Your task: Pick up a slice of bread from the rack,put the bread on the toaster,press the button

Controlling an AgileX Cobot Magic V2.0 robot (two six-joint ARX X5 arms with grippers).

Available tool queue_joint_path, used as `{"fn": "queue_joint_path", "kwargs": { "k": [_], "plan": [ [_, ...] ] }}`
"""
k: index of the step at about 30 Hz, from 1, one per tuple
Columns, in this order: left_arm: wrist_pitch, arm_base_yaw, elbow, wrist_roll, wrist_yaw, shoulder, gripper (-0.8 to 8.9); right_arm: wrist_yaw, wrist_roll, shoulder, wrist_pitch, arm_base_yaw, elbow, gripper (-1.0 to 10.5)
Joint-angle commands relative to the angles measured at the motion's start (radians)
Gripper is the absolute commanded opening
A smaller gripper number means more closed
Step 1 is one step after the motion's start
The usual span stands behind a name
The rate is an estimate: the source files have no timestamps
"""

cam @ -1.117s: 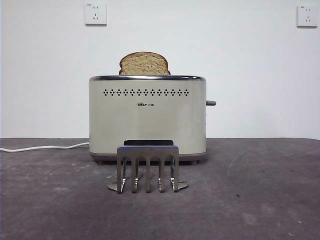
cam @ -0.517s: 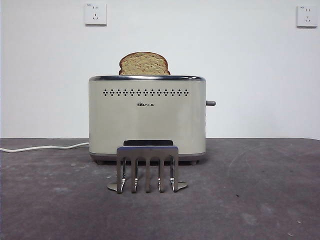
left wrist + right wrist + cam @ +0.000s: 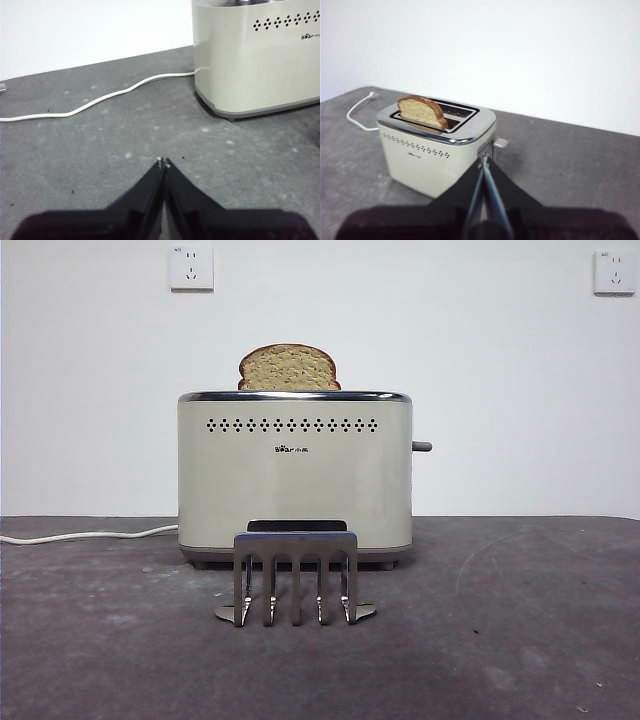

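A bare test bench: grey table [image 3: 520,640], blank white wall [image 3: 480,360], two wall sockets [image 3: 191,267].

Both end effectors [image 3: 163,162] [image 3: 484,159] closed, empty.

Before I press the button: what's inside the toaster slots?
The bread stands in the toaster's slot nearer the dotted side, its rounded top sticking out. The other slot looks empty from above. The bread's lower part is hidden inside.

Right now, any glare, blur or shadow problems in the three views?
Front view: even light, sharp; toaster side has a soft sheen, rack mirrors its surroundings. Left wrist view: sharp, toaster top cropped. Right wrist view: softer, slightly hazy; slice of bread and button still readable.
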Motion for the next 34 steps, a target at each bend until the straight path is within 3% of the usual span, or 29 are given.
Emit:
{"fn": "queue_joint_path", "kwargs": {
  "k": [1, 4, 13, 23, 34],
  "plan": [
    [0.002, 0.002, -0.014, -0.007, -0.002, -0.002, -0.04, 0.002, 0.037, -0.081, 0.121, -0.007, -0.156, 0.0],
    [0.002, 0.002, -0.014, -0.007, -0.002, -0.003, -0.04, 0.021, 0.042, -0.156, 0.199, -0.010, -0.278, 0.0],
    [0.002, 0.002, -0.014, -0.007, -0.002, -0.002, -0.04, 0.187, 0.093, -0.323, 0.270, -0.009, -0.528, 0.0],
    [0.002, 0.002, -0.014, -0.007, -0.002, -0.002, -0.04, 0.186, 0.146, -0.396, 0.263, -0.009, -0.675, 0.0],
    [0.002, 0.002, -0.014, -0.007, -0.002, -0.002, -0.04, 0.234, 0.178, -0.396, 0.182, -0.009, -0.679, 0.0]
  ]
}}
